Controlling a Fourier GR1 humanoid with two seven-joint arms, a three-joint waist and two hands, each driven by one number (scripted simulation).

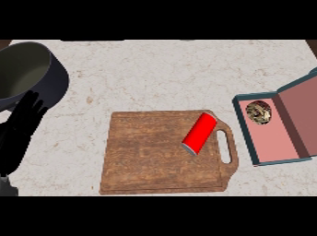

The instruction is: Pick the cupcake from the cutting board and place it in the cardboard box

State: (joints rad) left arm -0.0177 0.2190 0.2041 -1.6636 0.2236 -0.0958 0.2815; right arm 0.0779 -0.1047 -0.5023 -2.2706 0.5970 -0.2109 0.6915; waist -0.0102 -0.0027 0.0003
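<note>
The cupcake (259, 112) lies inside the open cardboard box (281, 146) at the right, near the box's far end; it looks brown and speckled. The box has a pink inside, teal edges, and its lid folded open to the right. The wooden cutting board (154, 156) sits in the middle of the counter and holds only a red can (200, 132) lying on its side by the handle slot. My left hand (18, 126) rests at the left edge, black fingers straight and pointing up, holding nothing. My right hand does not show.
A large dark pot (25, 73) with a pale inside stands at the far left, just beyond my left hand. The marble counter (161, 73) stretches between the pot and the box. Dark floor shows past the counter's far corners.
</note>
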